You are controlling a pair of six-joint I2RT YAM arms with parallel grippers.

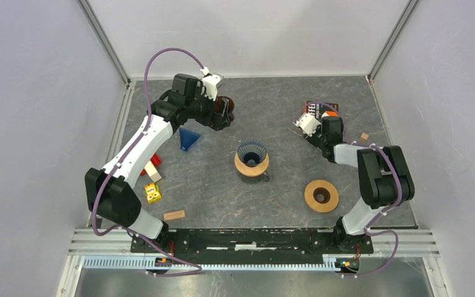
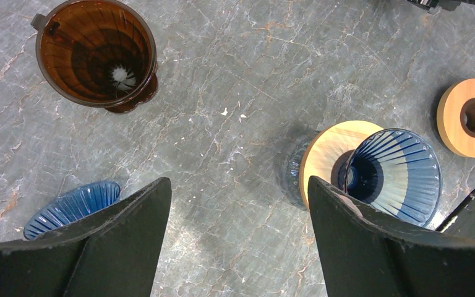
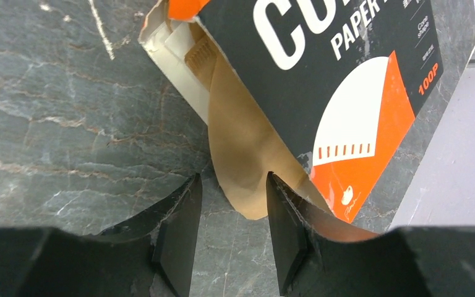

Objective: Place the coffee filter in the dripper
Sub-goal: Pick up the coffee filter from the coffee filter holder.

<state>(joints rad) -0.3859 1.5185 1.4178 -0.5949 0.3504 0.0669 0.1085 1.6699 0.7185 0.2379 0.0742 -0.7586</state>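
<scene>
**Brown paper between parted jaws: the pinch could take too little, or too much**

The right tool stands partly open and has hold of nothing. The rounded end of a brown coffee filter lies in the gap between its jaws. The paper sits close against one finger, and I cannot tell whether they touch.

The filter pokes out of the torn corner of its box, which lies flat on the bench at the far right. More paper edges show inside the opening. Only the very tip is between the jaws, so a shallow pinch may slip off or tear it. A deeper one may catch several sheets at once. The box is light and nothing pins it, so I judge a pull could drag it along rather than free a sheet.

The left tool hangs wide open and empty above bare bench. An amber dripper is on one side of it. A blue dripper, seated on a wooden collar, is on the other, mid-bench. I cannot tell which one is meant. Both stand well apart from the box, and a limp sheet could fold or drop on the way across. It could also land askew on a rim and tip the cone.
</scene>
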